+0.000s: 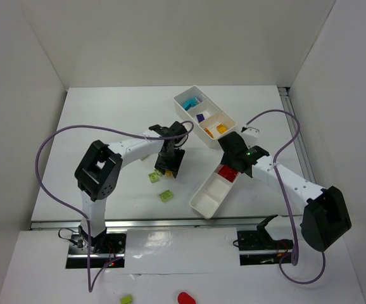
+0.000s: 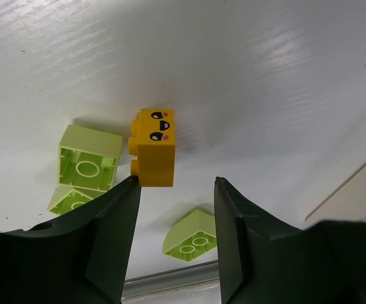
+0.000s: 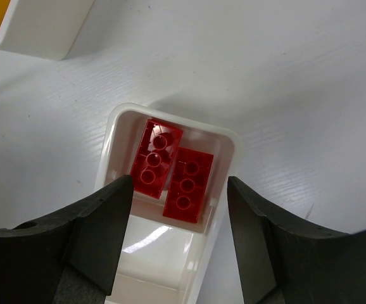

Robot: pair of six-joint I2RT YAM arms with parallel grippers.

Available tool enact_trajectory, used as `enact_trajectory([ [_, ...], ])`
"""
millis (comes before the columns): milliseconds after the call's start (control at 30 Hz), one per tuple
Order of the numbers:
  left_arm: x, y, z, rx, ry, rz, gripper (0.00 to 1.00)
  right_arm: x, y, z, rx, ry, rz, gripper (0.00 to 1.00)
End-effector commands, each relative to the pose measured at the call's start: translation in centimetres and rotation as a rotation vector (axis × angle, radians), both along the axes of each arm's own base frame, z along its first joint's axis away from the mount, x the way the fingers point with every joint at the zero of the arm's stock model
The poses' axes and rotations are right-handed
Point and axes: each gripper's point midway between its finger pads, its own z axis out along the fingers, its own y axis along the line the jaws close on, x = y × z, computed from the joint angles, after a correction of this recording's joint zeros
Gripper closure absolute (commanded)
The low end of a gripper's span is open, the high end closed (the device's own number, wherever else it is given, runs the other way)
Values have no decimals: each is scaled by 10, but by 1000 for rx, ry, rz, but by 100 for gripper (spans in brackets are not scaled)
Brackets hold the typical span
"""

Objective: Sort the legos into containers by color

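White table [image 1: 107,114], white walls [image 1: 170,38]; left gripper [image 2: 176,183] and right gripper [image 3: 178,183] gape, seemingly empty.

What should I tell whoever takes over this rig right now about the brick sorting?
Left gripper: open, empty, over the loose yellow brick on the table.
Right gripper: open, empty, above two red bricks in the near tray, end compartment.
Done: teal brick, purple brick and sorted yellow bricks lie in the far tray.
Left: the loose yellow brick and three green bricks near it need sorting.
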Motion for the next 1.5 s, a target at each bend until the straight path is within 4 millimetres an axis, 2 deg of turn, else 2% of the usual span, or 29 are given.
enact_trajectory([
  [0, 11, -4, 7, 5, -39, 26, 41, 8, -1, 18, 16, -61, -7, 31],
  [67, 13, -2, 7, 14, -46, 29, 39, 7, -1, 18, 10, -59, 0, 31],
  [233, 19, -1, 2, 40, -57, 34, 27, 9, 1, 16, 16, -54, 5, 31],
  [333, 23, -4, -3, 42, -59, 25, 27, 10, 2, 19, 15, -60, 11, 31],
  [467, 26, -9, -1, 25, -61, 14, 42, 10, 4, 19, 21, -56, 16, 31],
  [500, 25, -10, -1, 17, -54, 12, 54, 10, 4, 19, 21, -56, 16, 31],
  [633, 34, -17, 22, -11, -89, 13, 69, 11, 1, 26, 11, -63, -1, 31],
  [733, 46, -33, 49, -76, -129, -4, 70, 15, -3, 53, 18, -125, -19, 31],
  [767, 47, -42, 57, -118, -128, -22, 74, 18, -9, 64, 8, -158, -32, 31],
  [800, 58, -53, 66, -151, -149, -27, 75, 17, -11, 67, -3, -157, -38, 30],
  [833, 62, -60, 71, -175, -157, -32, 76, 21, -11, 81, 11, -193, -45, 30],
  [867, 67, -69, 77, -204, -164, -50, 77, 21, -18, 89, -10, -208, -62, 30],
  [900, 80, -81, 95, -249, -206, -55, 77, 21, -21, 93, -20, -214, -71, 30],
  [933, 86, -86, 89, -244, -199, -55, 77, 22, -22, 104, -15, -239, -79, 30],
  [967, 90, -92, 93, -261, -205, -69, 78, 22, -29, 110, -25, -247, -92, 30],
  [1000, 103, -105, 113, -311, -250, -77, 78, 23, -30, 114, -30, -260, -101, 30],
  [1033, 108, -112, 115, -328, -259, -81, 78, 24, -35, 120, -30, -264, -116, 30],
  [1067, 114, -119, 106, -331, -249, -84, 78, 24, -40, 122, -40, -260, -122, 30],
  [1100, 118, -126, 107, -355, -250, -93, 78, 24, -42, 128, -37, -279, -130, 30],
  [1133, 127, -135, 121, -392, -284, -101, 78, 22, -47, 126, -55, -263, -135, 30],
  [1233, 140, -154, 115, -447, -294, -98, 78, 20, -55, 140, -51, -283, -150, 29],
  [1267, 152, -158, 123, -490, -331, -87, 76, 20, -55, 140, -51, -283, -150, 29],
  [1333, 158, -166, 114, -536, -312, -65, 76, 20, -56, 138, -44, -273, -142, 29],
  [1367, 166, -172, 122, -572, -351, -61, 76, 20, -55, 138, -44, -273, -142, 29],
  [1467, 179, -179, 116, -605, -364, -40, 72, 19, -54, 135, -30, -255, -133, 29],
])
